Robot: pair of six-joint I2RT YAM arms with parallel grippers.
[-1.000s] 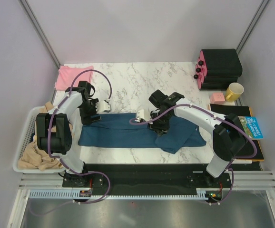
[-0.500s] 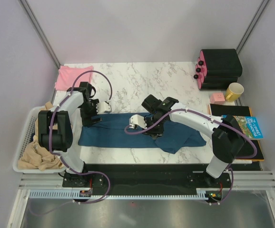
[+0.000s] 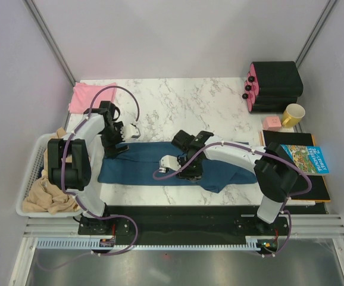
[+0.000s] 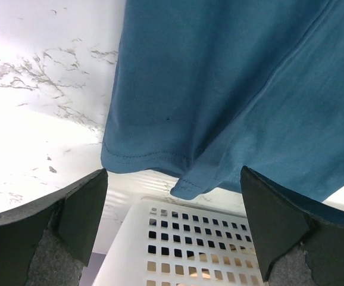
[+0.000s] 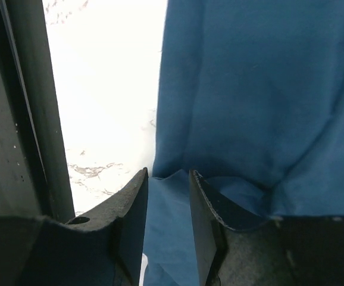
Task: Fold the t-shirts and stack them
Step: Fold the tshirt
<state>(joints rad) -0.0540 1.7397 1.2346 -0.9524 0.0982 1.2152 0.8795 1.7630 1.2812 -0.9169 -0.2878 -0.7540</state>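
The left gripper (image 4: 172, 182) hangs wide open over the teal t-shirt (image 3: 137, 167); the right gripper (image 5: 168, 182) is part open just over it, holding nothing. The pink t-shirt (image 3: 88, 95) lies far left.

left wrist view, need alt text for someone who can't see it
The left gripper hangs wide open, holding nothing, over the hemmed corner of a teal-blue t-shirt lying on a white marble table. A white perforated basket shows at the bottom, between the two dark fingers.
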